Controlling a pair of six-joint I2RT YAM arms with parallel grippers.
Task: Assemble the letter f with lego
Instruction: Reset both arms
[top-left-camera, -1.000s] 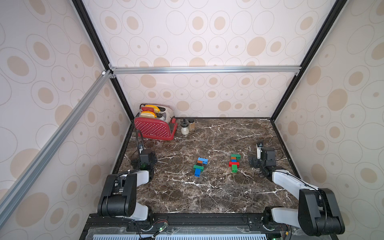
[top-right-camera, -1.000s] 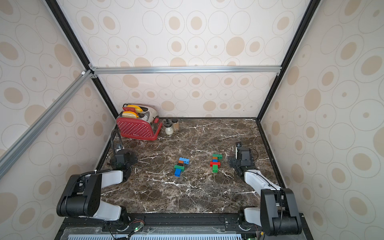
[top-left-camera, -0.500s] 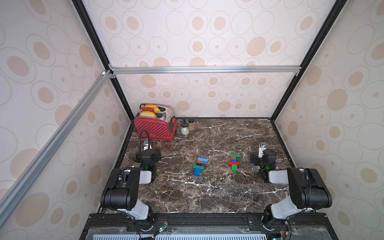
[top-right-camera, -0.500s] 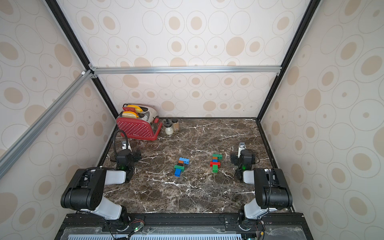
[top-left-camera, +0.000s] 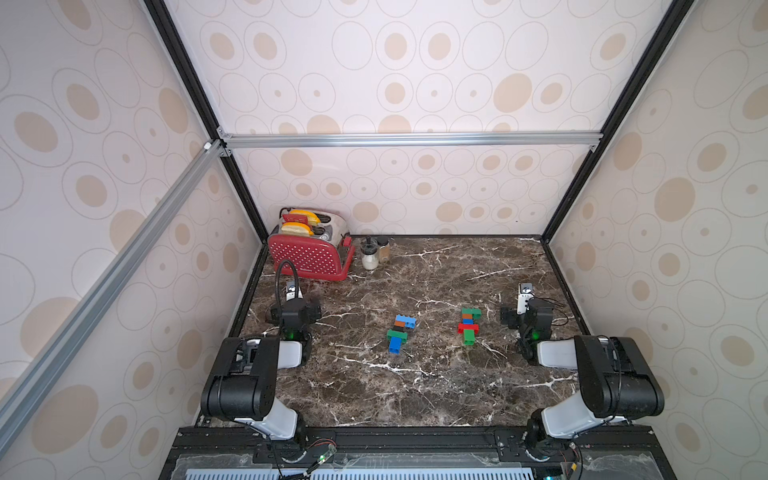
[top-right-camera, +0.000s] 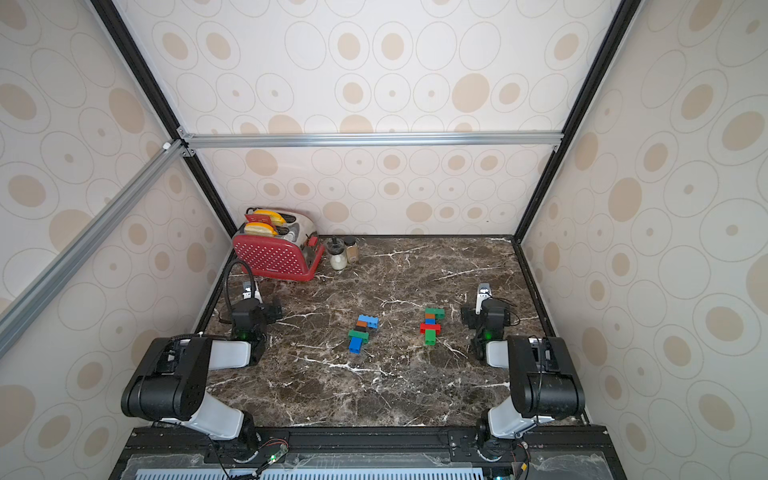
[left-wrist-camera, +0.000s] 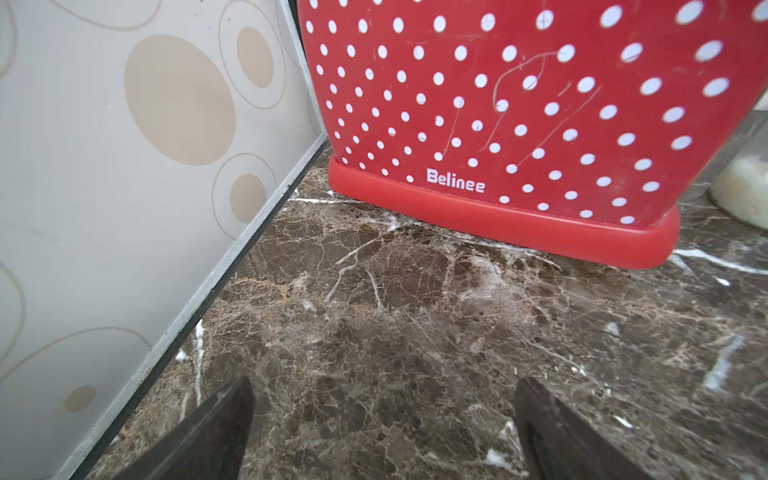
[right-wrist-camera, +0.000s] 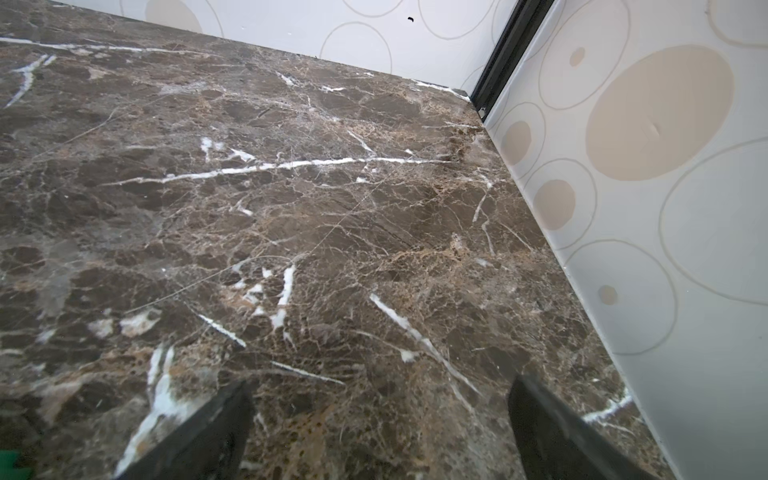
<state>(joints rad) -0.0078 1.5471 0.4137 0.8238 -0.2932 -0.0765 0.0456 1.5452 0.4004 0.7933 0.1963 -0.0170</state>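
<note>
Though perhaps loose, lego (top-left-camera: 397, 335) in two clusters.

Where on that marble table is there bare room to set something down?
Widest: the near strip of the table, from the lego to the front edge. Also free: the back, from the jars to the right wall. Crowded: the back left corner, with toaster, jars and left gripper; the middle, with the lego in two groups.

On the table (top-left-camera: 415, 395), left lego cluster (top-left-camera: 400, 332) and right lego cluster (top-left-camera: 469, 325) sit mid-table, apart; toaster (top-left-camera: 309, 253) back-left corner, two jars (top-left-camera: 374, 254) just beside its right; left gripper (left-wrist-camera: 384, 388) before toaster, right gripper (right-wrist-camera: 380, 386) near right wall.
</note>
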